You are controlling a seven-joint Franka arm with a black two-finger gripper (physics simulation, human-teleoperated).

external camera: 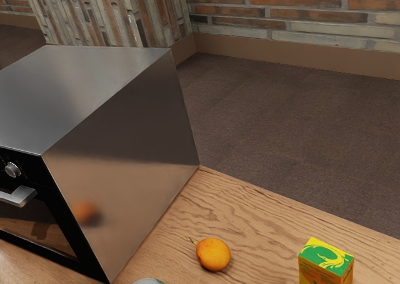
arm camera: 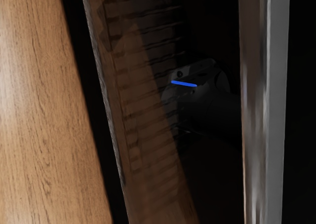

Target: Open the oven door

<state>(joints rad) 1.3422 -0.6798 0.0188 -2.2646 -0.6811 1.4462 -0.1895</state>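
The oven door (arm camera: 148, 145) stands upright just behind and below its level handle (arm camera: 275, 105), which, I judge, lies ahead of the claw and off to the side away from the bench (arm camera: 44, 110); clenched or released, I cannot tell.

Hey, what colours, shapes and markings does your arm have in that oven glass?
In the oven glass, my reflected arm looks black to dark grey, with rounded, tube-like housing, a paler grey patch and a short, bright blue bar. It's too dim to make out cables.
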